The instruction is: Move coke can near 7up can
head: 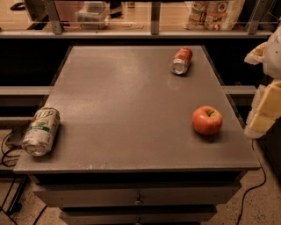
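Observation:
The coke can, red with a silver end, lies on its side at the far right of the grey table. The 7up can, silvery-white with a green logo, lies on its side at the near left edge. The two cans are far apart, on opposite corners. My gripper shows as pale cream and white parts at the right edge of the view, beside the table's right side and off its surface. It holds nothing that I can see.
A red apple sits on the right of the table, between my gripper and the middle. A shelf rail with bags runs behind the table. Cables lie on the floor at left and right.

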`<state>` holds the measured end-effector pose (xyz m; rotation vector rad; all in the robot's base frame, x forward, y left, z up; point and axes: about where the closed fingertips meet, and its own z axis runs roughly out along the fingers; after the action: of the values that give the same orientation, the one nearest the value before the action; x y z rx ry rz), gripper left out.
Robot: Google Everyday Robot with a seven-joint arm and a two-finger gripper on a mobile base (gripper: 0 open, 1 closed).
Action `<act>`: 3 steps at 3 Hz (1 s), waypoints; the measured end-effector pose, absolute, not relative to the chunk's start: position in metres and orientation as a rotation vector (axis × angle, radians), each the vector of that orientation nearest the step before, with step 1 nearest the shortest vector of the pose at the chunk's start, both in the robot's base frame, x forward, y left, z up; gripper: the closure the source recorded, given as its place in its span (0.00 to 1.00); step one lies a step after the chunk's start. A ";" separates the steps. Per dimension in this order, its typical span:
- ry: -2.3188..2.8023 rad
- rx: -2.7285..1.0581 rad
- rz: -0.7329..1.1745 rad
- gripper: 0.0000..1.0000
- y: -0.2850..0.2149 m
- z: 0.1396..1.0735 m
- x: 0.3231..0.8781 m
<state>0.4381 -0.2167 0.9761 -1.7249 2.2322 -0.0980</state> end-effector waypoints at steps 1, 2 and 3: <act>2.218 -1.717 -0.097 0.00 -0.216 0.978 0.439; 2.175 -1.630 -0.013 0.00 -0.221 0.976 0.452; 2.091 -1.534 0.071 0.00 -0.215 0.981 0.470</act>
<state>0.4701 -0.2148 0.9809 -1.5339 2.0909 0.0707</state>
